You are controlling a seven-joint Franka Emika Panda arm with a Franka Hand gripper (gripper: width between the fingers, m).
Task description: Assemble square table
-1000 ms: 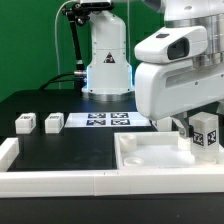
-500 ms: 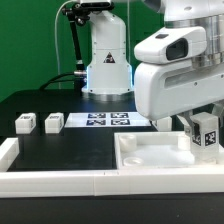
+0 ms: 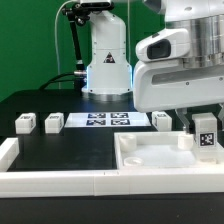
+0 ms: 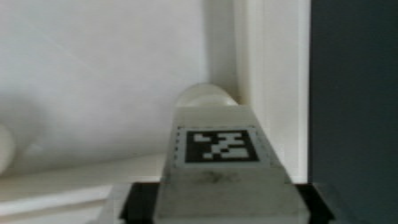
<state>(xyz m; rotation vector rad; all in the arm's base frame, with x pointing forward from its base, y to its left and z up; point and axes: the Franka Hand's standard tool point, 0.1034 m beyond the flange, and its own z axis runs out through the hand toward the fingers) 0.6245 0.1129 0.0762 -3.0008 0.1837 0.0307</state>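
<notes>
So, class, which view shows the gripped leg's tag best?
Wrist view: the leg is close up, its tag facing the camera. The exterior view shows the leg small, near its right edge.

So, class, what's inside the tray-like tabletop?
One tagged leg, held by the gripper, in the corner at the exterior view's right. Whether its base touches the tabletop is hidden.

The tabletop (image 3: 150, 158) is cropped on the exterior view's right; the arm housing (image 3: 180, 75) above it doesn't hide the marker board (image 3: 100, 120) behind it. In the wrist view the leg block (image 4: 217, 140) over the tabletop is blurred, and the gripper (image 4: 215, 205) clasping it is cut off at the picture's edge.
</notes>
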